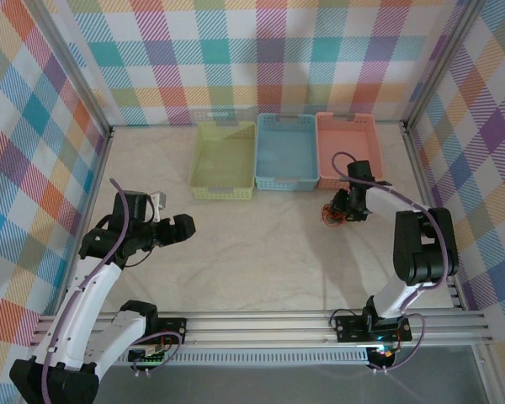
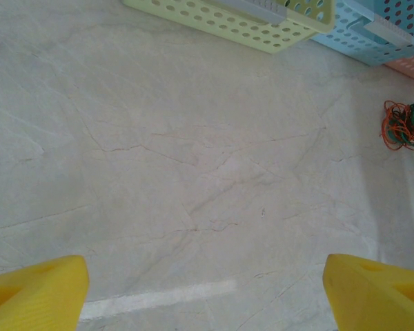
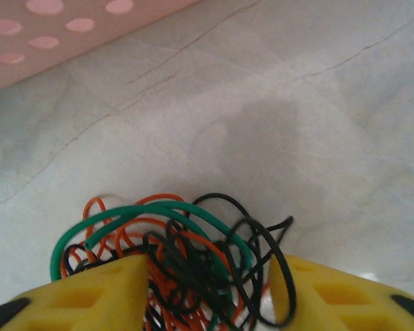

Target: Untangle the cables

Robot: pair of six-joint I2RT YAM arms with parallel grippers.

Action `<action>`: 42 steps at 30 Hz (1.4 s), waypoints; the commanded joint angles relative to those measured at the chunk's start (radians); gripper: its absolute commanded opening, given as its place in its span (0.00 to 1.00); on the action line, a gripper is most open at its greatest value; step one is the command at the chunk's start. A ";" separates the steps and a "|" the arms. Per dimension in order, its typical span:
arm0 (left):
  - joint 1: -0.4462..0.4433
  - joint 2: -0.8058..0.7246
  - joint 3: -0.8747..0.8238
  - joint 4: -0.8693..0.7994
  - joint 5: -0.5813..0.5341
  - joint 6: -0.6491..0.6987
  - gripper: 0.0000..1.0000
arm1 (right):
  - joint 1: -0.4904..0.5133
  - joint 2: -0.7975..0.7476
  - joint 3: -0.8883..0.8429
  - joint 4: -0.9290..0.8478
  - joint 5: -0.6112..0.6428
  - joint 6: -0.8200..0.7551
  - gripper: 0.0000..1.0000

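Cables (image 1: 330, 215) lie tangled on the desk (image 1: 261, 261) beside the pink basket (image 1: 345, 151), under the right hand (image 1: 353, 210); the left hand (image 1: 183, 227) is well apart.

Left wrist: fingers (image 2: 34, 293) spread wide, cables (image 2: 402, 125) far right.

Right wrist: orange, green and black loops (image 3: 193, 248) touch both fingers (image 3: 90, 296); clamped or not, I cannot tell.

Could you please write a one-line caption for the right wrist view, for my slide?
Yellow fingers stand on both sides of the tangled cables, with the pink basket just beyond.
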 commanded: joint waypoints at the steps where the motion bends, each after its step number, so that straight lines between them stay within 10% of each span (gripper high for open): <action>1: -0.017 0.005 -0.009 0.005 -0.002 0.021 0.88 | -0.006 0.012 0.006 0.049 -0.051 0.011 0.39; 17: -0.019 0.013 -0.008 0.001 -0.016 0.017 0.88 | 0.220 -0.012 0.013 0.063 -0.102 -0.006 0.00; 28: -0.020 -0.033 0.088 -0.074 -0.081 0.036 0.88 | 0.569 0.048 0.114 0.155 -0.080 -0.200 0.00; 36: -0.035 -0.054 -0.052 0.128 0.140 -0.189 0.85 | 0.632 0.062 0.060 0.322 -0.220 -0.257 0.00; 42: -0.230 0.043 -0.152 0.314 0.014 -0.311 0.82 | 0.635 0.021 -0.001 0.407 -0.247 -0.256 0.38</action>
